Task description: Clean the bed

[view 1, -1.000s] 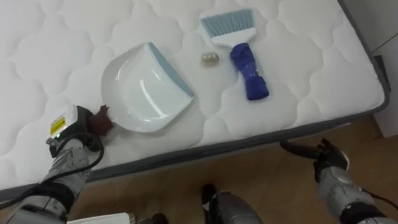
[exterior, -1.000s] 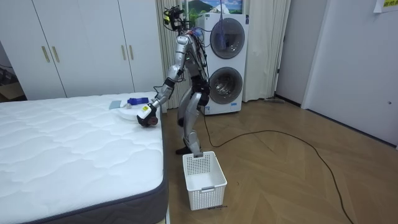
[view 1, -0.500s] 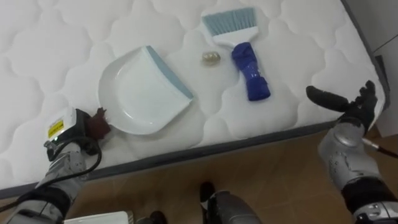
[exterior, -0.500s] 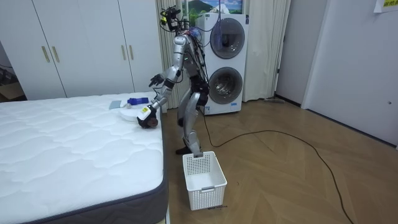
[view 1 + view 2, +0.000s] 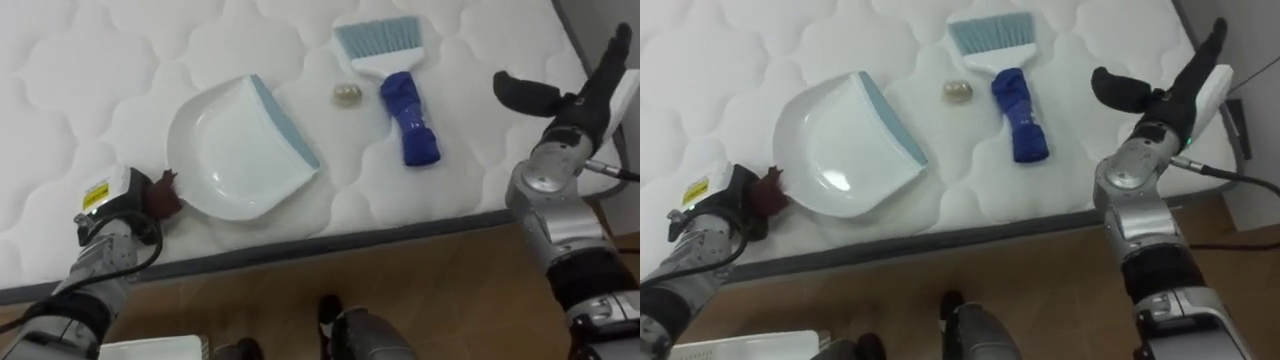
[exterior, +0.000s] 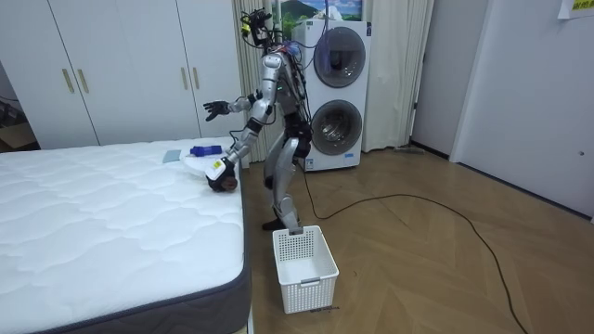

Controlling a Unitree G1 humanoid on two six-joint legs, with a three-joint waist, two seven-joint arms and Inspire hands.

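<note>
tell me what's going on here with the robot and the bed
The robot stands at the side of the bed. Its left robot hand grips the handle of a white dustpan lying on the mattress. Its right robot hand hovers open above the bed's edge, near a blue-handled brush that lies untouched. A small crumpled scrap sits between the brush and the dustpan, not yet swept up.

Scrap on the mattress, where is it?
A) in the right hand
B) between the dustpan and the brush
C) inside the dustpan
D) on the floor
B: the small crumpled scrap lies on the bare mattress, between the dustpan and the brush.
</note>
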